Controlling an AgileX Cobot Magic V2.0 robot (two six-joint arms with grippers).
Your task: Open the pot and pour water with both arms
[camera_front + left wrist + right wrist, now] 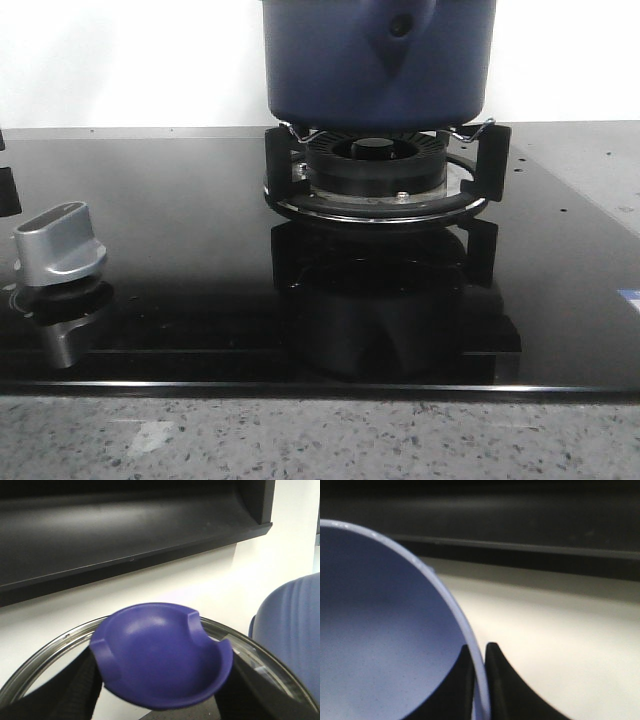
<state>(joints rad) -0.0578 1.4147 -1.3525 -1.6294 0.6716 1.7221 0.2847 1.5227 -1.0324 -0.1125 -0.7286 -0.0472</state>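
Above black burner (pixel 373 165), dark navy-blue round pot (pixel 378 60): my right gripper (pixel 479 680) pinches a pale-blue vessel's rim; left gripper (pixel 160 690) clamps blue lid knob (pixel 162 655).

Lid knob (pixel 162 655) between end effector (pixel 160 695) fingers (pixel 75 690)

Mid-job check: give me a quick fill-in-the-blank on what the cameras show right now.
1. In the front view the pot stands over the black ____.
2. The left gripper holds the lid by its blue ____.
3. The right gripper pinches the ____ of a pale-blue vessel.
4. In the front view the silver dial lies to the pot's ____.

Missing words: burner; knob; rim; left.
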